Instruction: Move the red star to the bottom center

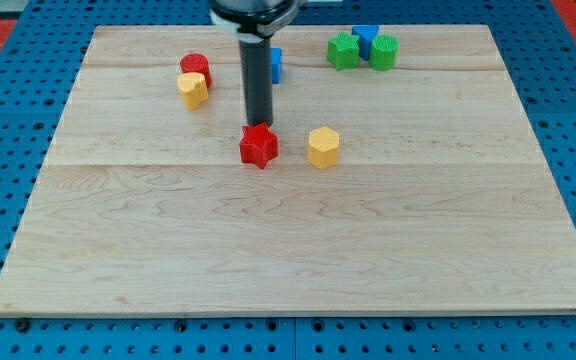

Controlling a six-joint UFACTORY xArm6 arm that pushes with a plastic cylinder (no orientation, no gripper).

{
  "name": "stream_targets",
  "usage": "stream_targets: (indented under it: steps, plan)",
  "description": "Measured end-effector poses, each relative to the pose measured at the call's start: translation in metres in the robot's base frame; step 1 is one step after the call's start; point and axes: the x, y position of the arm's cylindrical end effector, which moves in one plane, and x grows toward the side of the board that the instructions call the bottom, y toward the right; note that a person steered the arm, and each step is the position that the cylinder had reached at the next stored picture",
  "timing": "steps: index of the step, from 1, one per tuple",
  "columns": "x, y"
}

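Note:
The red star (pixel 259 147) lies on the wooden board (pixel 298 250), a little above the middle and left of centre. My tip (pixel 259 124) stands right at the star's top edge, touching it or nearly so. The dark rod rises straight up from there to the view's top.
A yellow hexagon block (pixel 323 147) lies just right of the star. A red cylinder (pixel 195 68) and a yellow block (pixel 193 90) sit at the upper left. A blue block (pixel 275 65) is partly hidden behind the rod. Two green blocks (pixel 343 50) (pixel 384 52) and a blue block (pixel 366 38) cluster at the top right.

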Motion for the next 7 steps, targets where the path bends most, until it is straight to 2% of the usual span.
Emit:
stream_targets:
  steps: [1,2,3,4,5,6,7]
  plan:
    - [0.052,0.002]
    - [0.046,-0.003]
    - [0.088,0.025]
    - [0.111,0.088]
    - [0.108,0.021]
    - [0.115,-0.002]
    - [0.164,0.062]
